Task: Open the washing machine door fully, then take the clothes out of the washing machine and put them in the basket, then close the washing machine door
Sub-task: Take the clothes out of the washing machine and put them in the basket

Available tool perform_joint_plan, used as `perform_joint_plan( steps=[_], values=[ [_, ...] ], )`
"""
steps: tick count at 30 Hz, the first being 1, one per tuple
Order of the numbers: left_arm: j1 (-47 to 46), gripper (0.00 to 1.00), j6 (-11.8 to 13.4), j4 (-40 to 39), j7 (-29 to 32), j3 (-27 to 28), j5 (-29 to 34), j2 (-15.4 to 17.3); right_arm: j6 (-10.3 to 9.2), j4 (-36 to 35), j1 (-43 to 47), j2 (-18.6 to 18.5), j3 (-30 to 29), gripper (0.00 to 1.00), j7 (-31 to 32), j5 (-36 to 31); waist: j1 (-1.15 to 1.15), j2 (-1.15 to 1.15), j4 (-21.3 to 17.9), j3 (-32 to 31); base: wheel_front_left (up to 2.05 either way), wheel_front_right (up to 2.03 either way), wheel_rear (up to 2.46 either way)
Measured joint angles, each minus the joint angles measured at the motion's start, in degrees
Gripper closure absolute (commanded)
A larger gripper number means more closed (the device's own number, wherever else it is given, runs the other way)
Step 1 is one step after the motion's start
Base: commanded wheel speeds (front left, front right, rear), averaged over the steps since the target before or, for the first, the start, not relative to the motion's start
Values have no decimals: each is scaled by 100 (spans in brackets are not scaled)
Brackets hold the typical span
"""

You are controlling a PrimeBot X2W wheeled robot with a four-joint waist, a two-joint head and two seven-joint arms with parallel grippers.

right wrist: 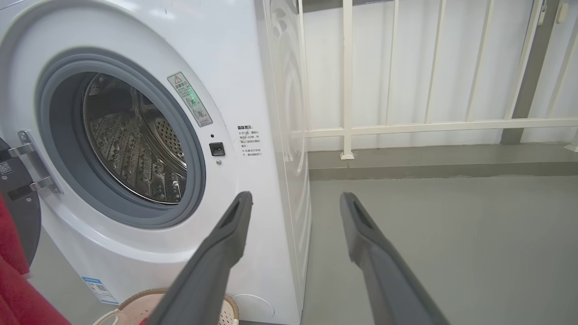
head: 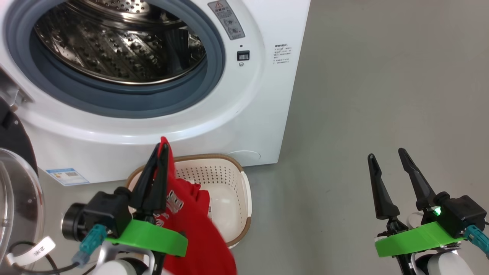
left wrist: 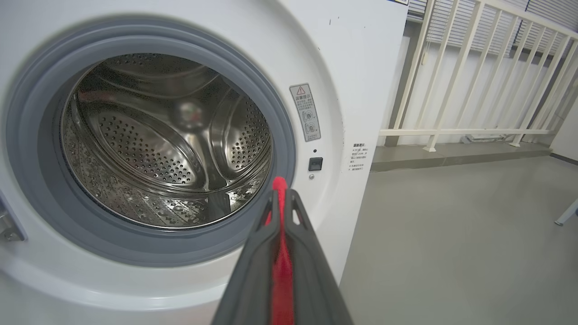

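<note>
Clothes (head: pixel 195 225) hang clamped between the closed fingers of the left gripper (head: pixel 162 149), over the left side of the basket (head: pixel 229 158) in front of the washing machine (head: pixel 248 126). Well to the right, the right gripper (head: pixel 387 154) holds its fingers wide apart above the floor (head: pixel 363 95).

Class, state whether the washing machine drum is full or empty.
Empty: the drum shows bare perforated steel; the clothes hang from the left gripper.

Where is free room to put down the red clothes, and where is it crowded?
Free: the basket's right half, between clothes and its right rim; the floor between washing machine and right gripper. Crowded: around door and left gripper.
</note>
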Motion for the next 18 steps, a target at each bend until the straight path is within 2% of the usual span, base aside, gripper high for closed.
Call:
perform_joint_plan(
  steps=[11, 18],
  values=[
    [-67, 100, -76, 923, -245, -30, -190, -102, 0, -18, -9, 1, 71, 0, 0, 0, 0, 0, -45, 283, 0, 0, 0],
    [-560, 100, -191, 1856, -530, 53, -376, -271, 0, -35, -107, 1, 82, 0, -1, 0, 0, 0, -58, 579, 0, 0, 0]
  ],
)
